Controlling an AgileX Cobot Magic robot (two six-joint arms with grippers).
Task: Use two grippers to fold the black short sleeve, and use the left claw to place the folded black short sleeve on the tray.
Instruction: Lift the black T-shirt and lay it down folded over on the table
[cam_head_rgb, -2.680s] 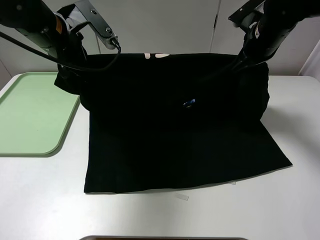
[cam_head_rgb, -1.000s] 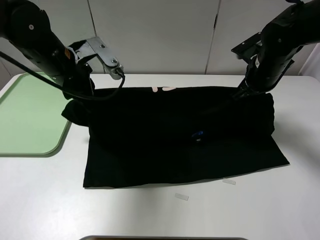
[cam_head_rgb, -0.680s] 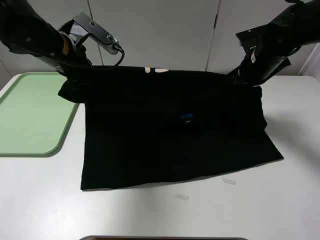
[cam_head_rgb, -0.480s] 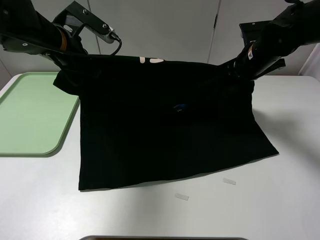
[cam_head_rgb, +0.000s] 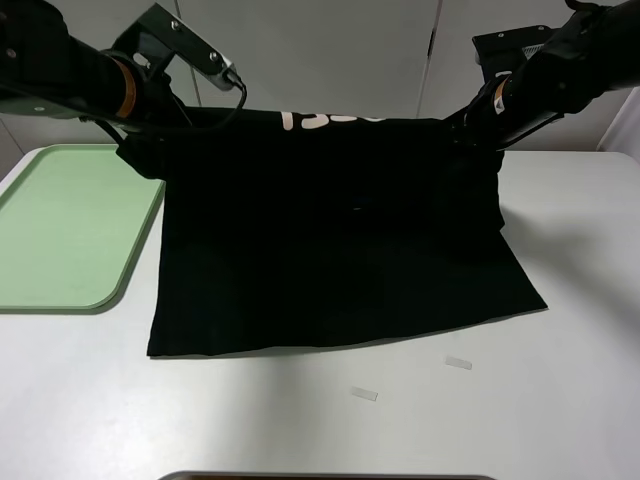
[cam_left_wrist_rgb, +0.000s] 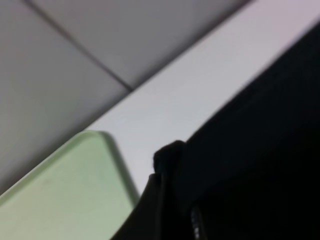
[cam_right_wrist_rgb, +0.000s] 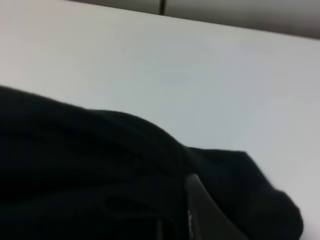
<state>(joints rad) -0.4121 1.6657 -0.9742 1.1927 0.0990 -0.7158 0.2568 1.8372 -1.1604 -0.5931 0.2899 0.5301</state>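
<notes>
While both arms hold up the far edge of the black short sleeve (cam_head_rgb: 330, 240), a soft cloth T-shirt with pale lettering (cam_head_rgb: 325, 120) along that raised edge, we judge the first fold to be in hand. The left gripper (cam_head_rgb: 148, 135), on the thick black arm with the orange ring, is pressed together on the corner nearest the large flat light green plastic tray (cam_head_rgb: 60, 230). The glossy all-black right gripper (cam_head_rgb: 470, 128) pinches the opposite corner. The cloth hangs taut between them, its near hem lying on the white surface (cam_head_rgb: 570, 400), beside the tray and not on it. To do this well, we would carry both corners toward the near hem at equal height and pace, so the edge runs straight. We would then lower it squarely onto the hem before letting go. Uneven tension could skew the fold or drag the hem toward the two small clear tape strips (cam_head_rgb: 364, 394).
</notes>
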